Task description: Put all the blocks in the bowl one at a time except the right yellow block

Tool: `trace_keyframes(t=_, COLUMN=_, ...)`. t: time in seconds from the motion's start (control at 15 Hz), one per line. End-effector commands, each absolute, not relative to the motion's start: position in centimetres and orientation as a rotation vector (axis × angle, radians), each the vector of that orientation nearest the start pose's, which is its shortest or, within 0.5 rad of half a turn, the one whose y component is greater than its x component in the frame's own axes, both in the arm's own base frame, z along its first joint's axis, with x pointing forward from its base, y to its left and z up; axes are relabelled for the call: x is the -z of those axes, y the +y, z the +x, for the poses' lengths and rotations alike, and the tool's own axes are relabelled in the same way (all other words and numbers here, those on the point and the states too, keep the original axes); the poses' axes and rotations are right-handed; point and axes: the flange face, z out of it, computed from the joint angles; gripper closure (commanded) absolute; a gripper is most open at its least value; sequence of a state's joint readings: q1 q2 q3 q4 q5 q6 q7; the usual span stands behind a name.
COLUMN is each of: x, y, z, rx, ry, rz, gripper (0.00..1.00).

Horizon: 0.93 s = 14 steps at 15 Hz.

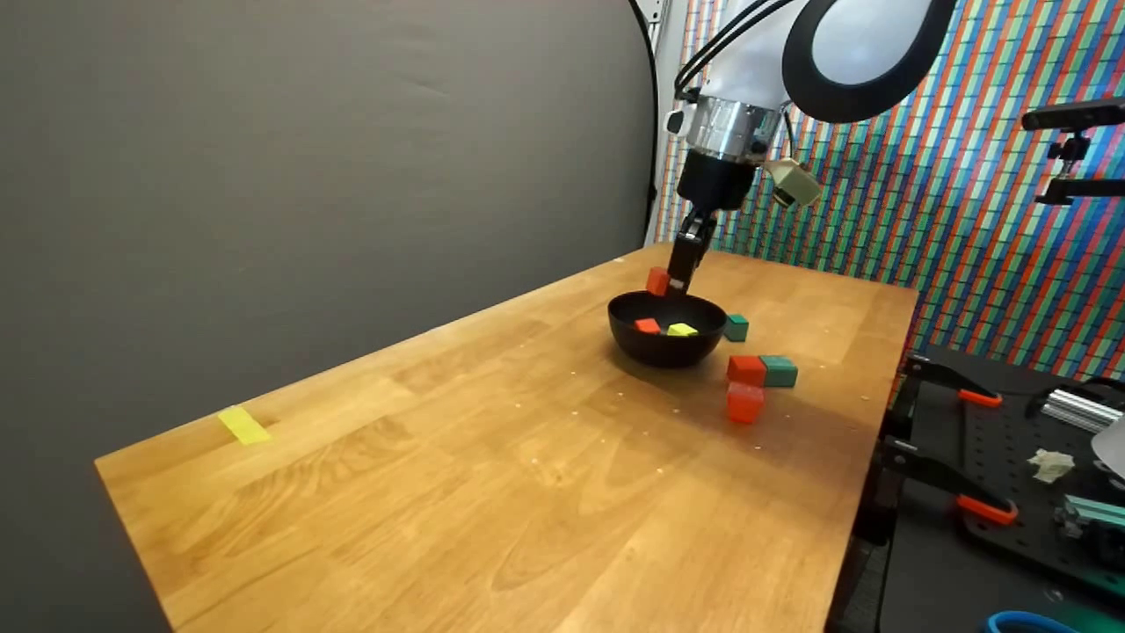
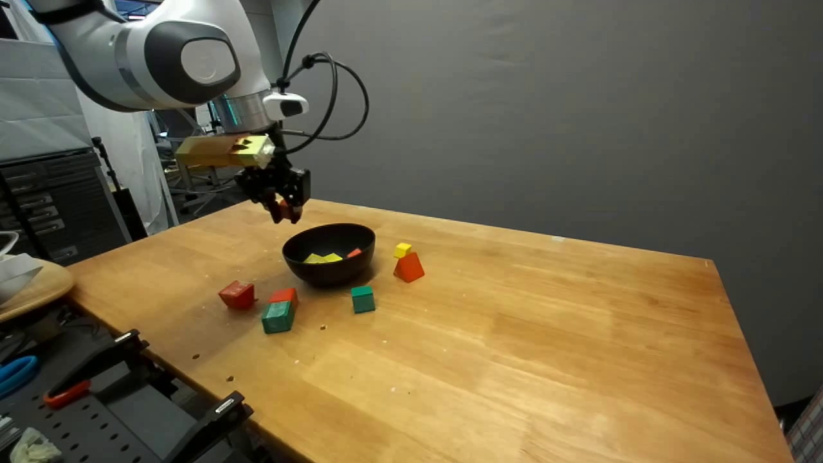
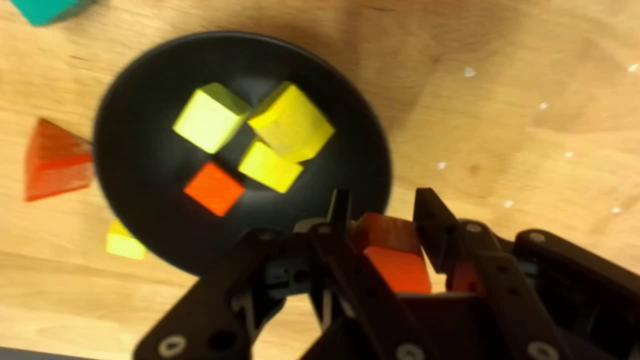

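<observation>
My gripper (image 3: 382, 200) is shut on a red block (image 3: 400, 270), held above one side of the bowl's rim; in the wrist view the left finger overlaps the bowl and the right one the table. The black bowl (image 2: 328, 275) contains a red-orange block (image 3: 214, 189) and three yellow blocks. Outside it, an exterior view shows a small yellow block (image 2: 402, 249) behind a red wedge-shaped block (image 2: 409, 267). A teal block (image 2: 362, 299) stands close to the bowl. Farther off are a red block (image 2: 236, 294) and another red block (image 2: 283, 296) touching a teal block (image 2: 278, 317).
A flat yellow tape strip (image 1: 244, 425) lies near a corner of the wooden table (image 1: 492, 492). A grey wall (image 1: 352, 176) runs along one long side. Beside the opposite edge is a dark cart with clamps (image 1: 949, 492); a round wooden board (image 2: 38, 289) adjoins the table's end.
</observation>
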State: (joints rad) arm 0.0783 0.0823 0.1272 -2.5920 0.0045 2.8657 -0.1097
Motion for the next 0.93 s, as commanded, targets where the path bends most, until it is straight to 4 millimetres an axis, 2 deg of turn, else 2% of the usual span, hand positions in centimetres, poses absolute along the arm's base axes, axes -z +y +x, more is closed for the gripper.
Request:
trace_keyframes(t=0.0, x=-24.2, y=4.6, z=46.6, rx=0.319, ry=-0.257, rz=-3.100, gripper=0.84)
trace_keyframes(t=0.2, x=-22.4, y=3.3, z=48.5, rx=0.292, ry=-0.185, rz=-3.087, gripper=0.83)
trace_keyframes(t=0.27, x=-21.9, y=3.4, z=49.1, rx=0.275, ry=-0.170, rz=-3.084, gripper=0.72)
trace_keyframes(t=0.33, x=-21.4, y=3.4, z=49.6, rx=0.261, ry=-0.157, rz=-3.085, gripper=0.39)
trace_keyframes(t=0.4, x=-21.0, y=3.5, z=50.0, rx=0.230, ry=-0.150, rz=-3.090, gripper=0.37)
trace_keyframes(t=0.53, x=-20.9, y=3.5, z=50.1, rx=0.207, ry=-0.120, rz=-3.120, gripper=0.23)
trace_keyframes(t=0.67, x=-21.9, y=4.0, z=49.3, rx=0.189, ry=-0.110, rz=-3.148, gripper=0.09)
trace_keyframes(t=0.73, x=-22.9, y=4.5, z=48.2, rx=0.196, ry=-0.111, rz=-3.173, gripper=0.01)
trace_keyframes(t=0.87, x=-24.8, y=5.4, z=46.1, rx=0.231, ry=-0.154, rz=-3.216, gripper=0.00)
